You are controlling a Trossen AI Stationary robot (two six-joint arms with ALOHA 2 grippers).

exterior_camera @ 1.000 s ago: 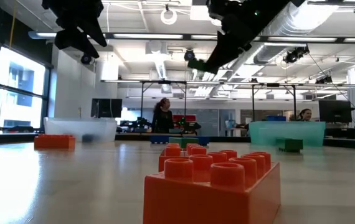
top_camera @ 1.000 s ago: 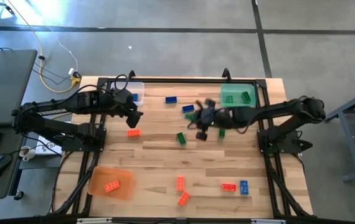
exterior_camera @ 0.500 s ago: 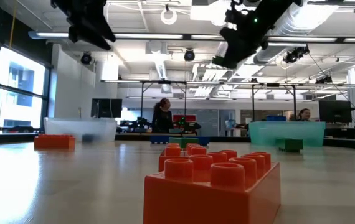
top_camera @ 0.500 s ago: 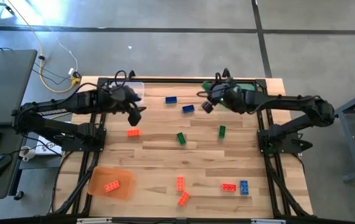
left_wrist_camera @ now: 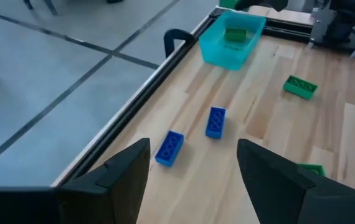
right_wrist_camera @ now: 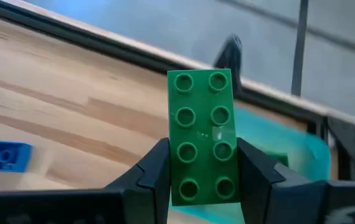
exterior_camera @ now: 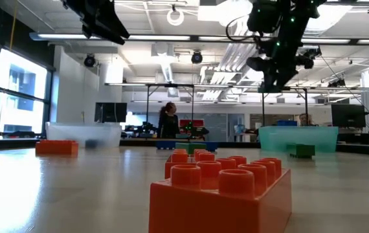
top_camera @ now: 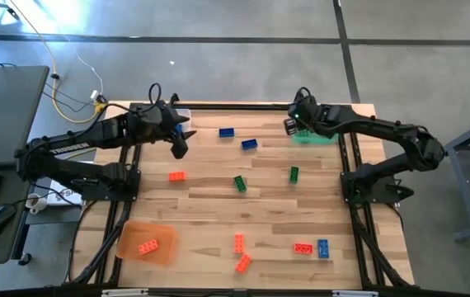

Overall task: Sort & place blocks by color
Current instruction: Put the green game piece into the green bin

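Note:
My right gripper [top_camera: 294, 125] is shut on a green studded brick [right_wrist_camera: 202, 140], high over the table's far right corner beside the green tray [right_wrist_camera: 293, 152]. My left gripper [left_wrist_camera: 193, 165] is open and holds nothing. It hovers near the clear tray [top_camera: 180, 114] at the far left. Two blue bricks [top_camera: 227, 131] [top_camera: 250, 143] lie flat between the arms, two green ones [top_camera: 240, 183] [top_camera: 293, 173] at mid-table. Orange bricks [top_camera: 176, 176] [top_camera: 239, 242] [top_camera: 303, 247] and a blue one [top_camera: 323, 248] lie nearer. My right gripper pinches the green brick between its two fingers [right_wrist_camera: 157, 168], which press on the two long sides near one end [right_wrist_camera: 202, 183]. The studded face is turned toward the wrist camera and the other end sticks out past the fingertips. The brick is lifted clear of the table.
The orange tray [top_camera: 128, 235] at the near left holds one orange brick [top_camera: 147, 247]. A green brick [left_wrist_camera: 234, 34] lies in the green tray [left_wrist_camera: 227, 53]. A black frame rail [top_camera: 243, 105] runs along the far edge. People stand in the room beyond the table.
My right gripper, shut on the green brick, has swung from mid-table toward the far right corner and now hangs by the green tray. My left gripper has drifted a little toward the far edge and stayed open. The bricks on the table have not moved.

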